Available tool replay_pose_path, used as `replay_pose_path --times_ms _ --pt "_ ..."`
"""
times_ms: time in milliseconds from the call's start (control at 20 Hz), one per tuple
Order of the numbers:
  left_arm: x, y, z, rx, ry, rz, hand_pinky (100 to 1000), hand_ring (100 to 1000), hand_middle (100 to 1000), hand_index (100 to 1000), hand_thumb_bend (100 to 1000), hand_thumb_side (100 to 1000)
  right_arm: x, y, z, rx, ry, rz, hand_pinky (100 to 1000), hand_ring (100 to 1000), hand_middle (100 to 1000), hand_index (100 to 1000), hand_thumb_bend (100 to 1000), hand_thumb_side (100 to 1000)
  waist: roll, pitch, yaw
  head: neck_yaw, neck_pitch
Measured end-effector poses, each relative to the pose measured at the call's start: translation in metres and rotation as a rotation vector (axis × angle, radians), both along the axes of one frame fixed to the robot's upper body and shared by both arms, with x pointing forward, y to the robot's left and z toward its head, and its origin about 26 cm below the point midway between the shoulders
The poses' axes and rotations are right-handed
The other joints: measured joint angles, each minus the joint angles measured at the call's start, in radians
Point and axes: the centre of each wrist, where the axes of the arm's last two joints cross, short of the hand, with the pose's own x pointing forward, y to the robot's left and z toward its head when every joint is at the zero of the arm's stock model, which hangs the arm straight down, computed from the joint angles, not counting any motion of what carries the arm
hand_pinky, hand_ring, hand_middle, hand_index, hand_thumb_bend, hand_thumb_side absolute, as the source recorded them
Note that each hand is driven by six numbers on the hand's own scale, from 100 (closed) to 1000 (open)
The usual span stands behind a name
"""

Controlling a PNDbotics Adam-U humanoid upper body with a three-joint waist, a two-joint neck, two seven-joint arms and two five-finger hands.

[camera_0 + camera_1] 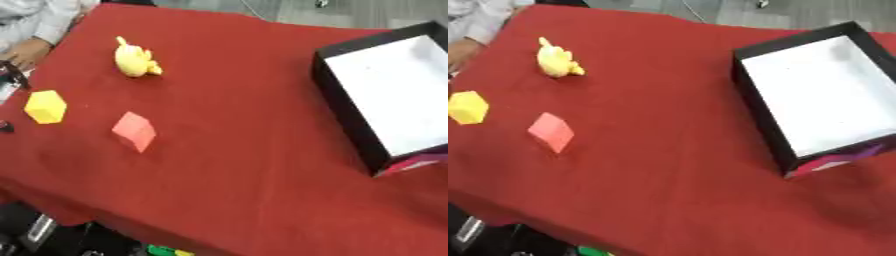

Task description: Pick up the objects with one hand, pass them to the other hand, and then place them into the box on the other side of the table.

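On the red tablecloth [245, 150], three objects lie at the left: a yellow duck toy [134, 60], a yellow faceted block [45, 106] and a pink cube [134, 131]. Well apart on the right stands the empty black-walled box [756, 107]. Only the left robot hand's black fingertips show, at the left edge, and they are open. Approaching the pink cube from above with the left hand looks wisest.
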Motion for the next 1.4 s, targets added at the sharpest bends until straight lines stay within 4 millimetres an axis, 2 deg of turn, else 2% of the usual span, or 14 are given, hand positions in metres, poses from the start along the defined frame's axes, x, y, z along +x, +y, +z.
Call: replay_pose_path --times_ms 700,750,900,1400 --pt "0.002 -0.002 0.004 -0.032 -0.050 -0.021 887 877 819 815 620 100 0.001 0.000 -0.005 -0.016 0.009 -0.005 1000 904 1000 982 100 466 0.000 0.003 -0.003 0.000 -0.009" --pt "0.003 -0.002 0.003 -0.034 -0.051 -0.023 879 881 833 857 704 100 0.001 0.000 -0.005 -0.018 0.008 -0.005 1000 904 1000 982 100 465 0.000 0.003 -0.003 0.000 -0.009" --pt "0.004 -0.003 0.004 -0.029 -0.063 -0.012 876 883 837 856 718 100 0.002 0.001 -0.004 -0.020 0.006 -0.002 1000 904 1000 982 100 462 0.000 0.005 -0.013 0.001 -0.016" --pt "0.010 -0.010 -0.005 0.035 -0.083 0.053 872 881 835 841 651 100 0.003 0.003 -0.004 -0.031 -0.004 0.005 1000 905 1000 983 100 461 -0.003 0.015 -0.026 0.017 -0.027"
